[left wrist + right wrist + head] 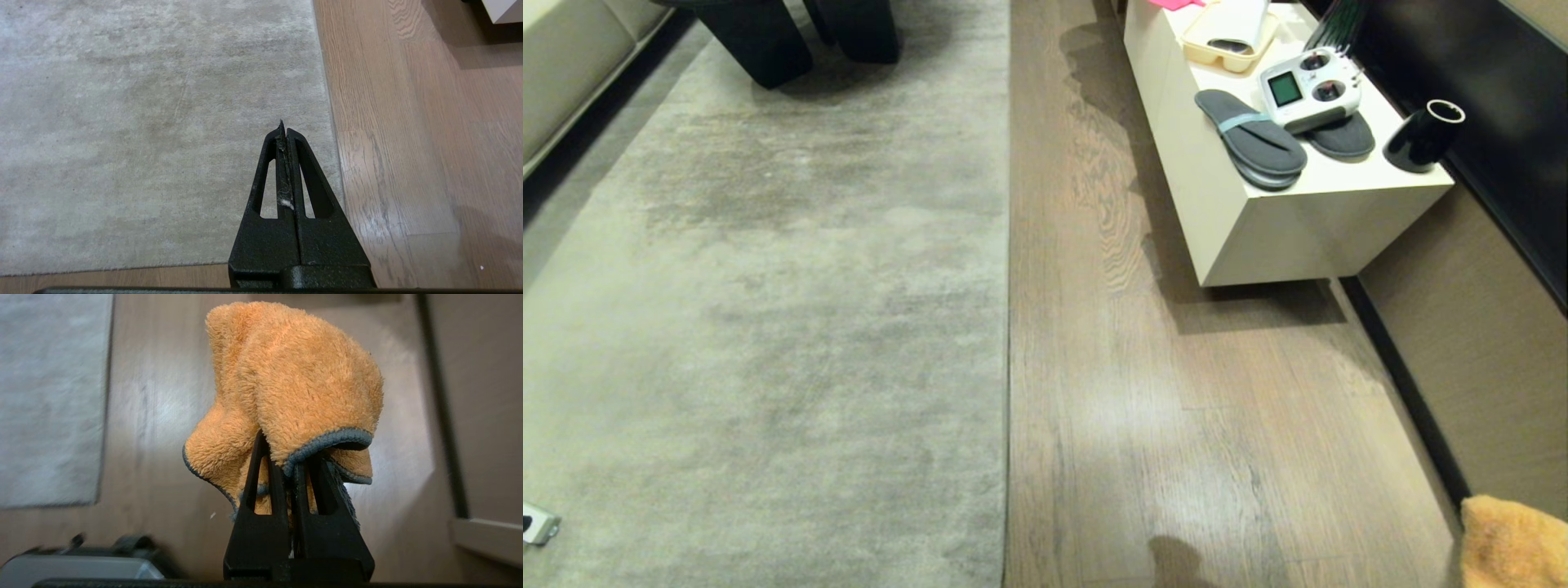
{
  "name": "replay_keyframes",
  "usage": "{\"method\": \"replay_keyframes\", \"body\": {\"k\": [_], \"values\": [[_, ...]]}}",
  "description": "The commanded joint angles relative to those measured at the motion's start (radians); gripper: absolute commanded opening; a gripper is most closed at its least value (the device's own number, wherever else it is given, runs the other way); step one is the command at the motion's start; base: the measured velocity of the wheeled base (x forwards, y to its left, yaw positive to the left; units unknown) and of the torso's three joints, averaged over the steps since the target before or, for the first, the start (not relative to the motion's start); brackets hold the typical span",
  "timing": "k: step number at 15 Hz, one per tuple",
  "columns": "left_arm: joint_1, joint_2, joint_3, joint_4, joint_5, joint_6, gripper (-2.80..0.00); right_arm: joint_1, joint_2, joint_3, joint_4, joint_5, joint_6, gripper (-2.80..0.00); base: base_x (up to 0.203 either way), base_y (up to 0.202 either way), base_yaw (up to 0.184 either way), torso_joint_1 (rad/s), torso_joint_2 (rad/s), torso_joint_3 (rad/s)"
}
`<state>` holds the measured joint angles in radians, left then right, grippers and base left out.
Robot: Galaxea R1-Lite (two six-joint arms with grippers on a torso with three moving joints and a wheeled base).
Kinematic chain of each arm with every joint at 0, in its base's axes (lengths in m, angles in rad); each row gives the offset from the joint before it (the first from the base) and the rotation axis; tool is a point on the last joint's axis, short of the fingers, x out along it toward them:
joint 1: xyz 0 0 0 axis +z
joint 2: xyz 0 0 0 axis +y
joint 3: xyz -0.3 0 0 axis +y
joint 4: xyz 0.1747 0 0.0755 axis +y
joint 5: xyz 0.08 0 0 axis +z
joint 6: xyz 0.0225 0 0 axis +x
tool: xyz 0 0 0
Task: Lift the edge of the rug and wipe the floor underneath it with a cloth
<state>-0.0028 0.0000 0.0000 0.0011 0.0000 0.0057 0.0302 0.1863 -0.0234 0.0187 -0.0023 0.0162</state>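
Observation:
The mottled grey-beige rug (768,310) lies flat, and its rug edge (1008,327) runs straight up the middle of the head view beside the wood-grain floor (1176,425). A fluffy orange cloth (1511,543) with grey-blue binding pokes in at the bottom right corner of that view. My right gripper (286,453) is shut on the cloth (302,375), which hangs over its fingertips above the floor (163,416). Over the rug (143,122), close to the rug edge (331,122), my left gripper (284,130) hangs shut and holds nothing but a wisp of lint.
A low cream cabinet (1258,220) stands on the right by the wall, carrying grey slippers (1250,143), a remote controller (1311,88), a black cup (1423,135) and a tray (1229,37). Dark furniture legs (760,41) stand on the rug at the far end. A sofa (564,73) lines the left.

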Motion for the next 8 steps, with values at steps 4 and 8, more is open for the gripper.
{"method": "replay_keyframes", "body": {"k": [4,8], "values": [[0.0,0.0,0.0,-0.001,0.0,0.0,-2.8,0.158,0.403,-0.147,0.004,-0.031,0.12,-2.8,0.0,0.0,0.0,0.0,0.0,0.0],[0.0,0.001,0.0,-0.001,0.0,0.0,-2.8,0.159,0.816,-0.276,-0.054,-0.066,0.209,-2.8,0.0,0.0,0.0,0.0,0.0,0.0]]}}
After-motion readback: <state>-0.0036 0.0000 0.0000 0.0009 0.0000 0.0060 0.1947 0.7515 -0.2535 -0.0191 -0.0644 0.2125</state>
